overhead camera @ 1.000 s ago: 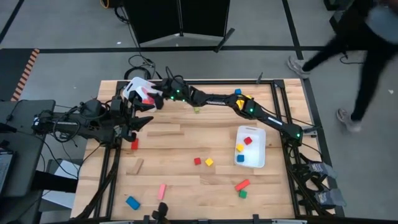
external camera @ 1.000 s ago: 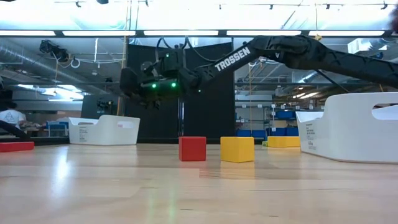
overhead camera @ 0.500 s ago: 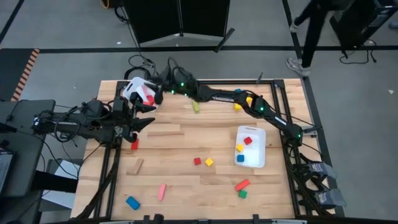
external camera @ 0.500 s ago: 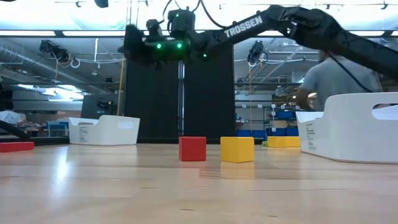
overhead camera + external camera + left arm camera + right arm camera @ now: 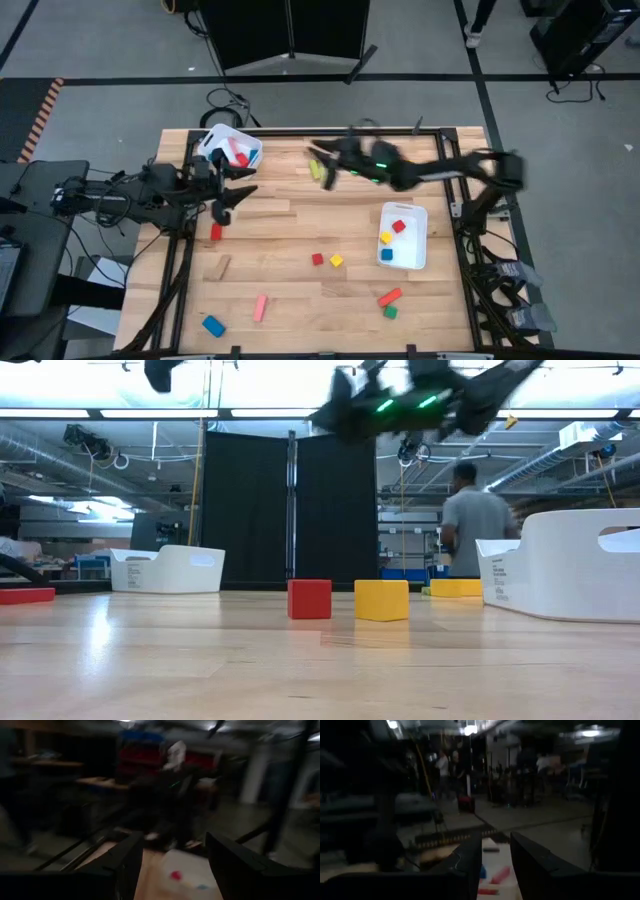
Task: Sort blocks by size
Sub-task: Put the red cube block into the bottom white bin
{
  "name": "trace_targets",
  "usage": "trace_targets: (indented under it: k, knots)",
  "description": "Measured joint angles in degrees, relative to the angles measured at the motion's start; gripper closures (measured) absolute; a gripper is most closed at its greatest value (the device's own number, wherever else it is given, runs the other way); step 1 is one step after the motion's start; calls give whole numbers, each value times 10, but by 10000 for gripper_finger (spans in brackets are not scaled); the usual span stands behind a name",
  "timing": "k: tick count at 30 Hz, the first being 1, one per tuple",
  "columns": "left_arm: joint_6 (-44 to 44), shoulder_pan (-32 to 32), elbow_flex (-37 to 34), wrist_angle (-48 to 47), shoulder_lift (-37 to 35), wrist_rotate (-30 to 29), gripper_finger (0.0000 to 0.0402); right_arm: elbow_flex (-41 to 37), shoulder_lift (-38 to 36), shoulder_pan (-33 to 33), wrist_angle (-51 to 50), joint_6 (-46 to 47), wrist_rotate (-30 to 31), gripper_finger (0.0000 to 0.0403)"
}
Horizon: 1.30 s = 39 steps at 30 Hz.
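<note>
Both arms dark, near black, built of jointed segments with loose black cables looping along them. Right arm (image 5: 420,172): small green indicator lights glowing near the wrist, seen in the high and low views. Left arm (image 5: 150,192): bulkier housing at the base, cable bundles trailing off its rear. Left claw (image 5: 172,865): two broad, dark, matte fingers, flat-faced. Right claw (image 5: 495,862): two dark fingers, likewise plain and unmarked.
</note>
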Motion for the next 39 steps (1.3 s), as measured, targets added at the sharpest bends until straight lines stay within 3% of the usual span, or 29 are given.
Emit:
trace_targets:
  k: [3,7,15,22,31,39]
  knots:
    - [-11,0,0,-26,21,-44,179,-90,-103,23,-11,-9,36,290]
    - [-41,0,0,-69,79,-50,179,-181,-222,69,-39,-34,98,290]
    - [-73,-34,0,-44,288,-20,168,-280,-379,152,-49,-71,229,290]
    - [-75,-100,0,118,471,-2,115,-300,-415,184,-73,-80,260,290]
    - [-108,-139,1,284,636,-16,48,-300,-415,185,-78,-83,260,290]
    - [-106,-152,61,290,748,-35,44,-300,-415,185,-81,-85,260,290]
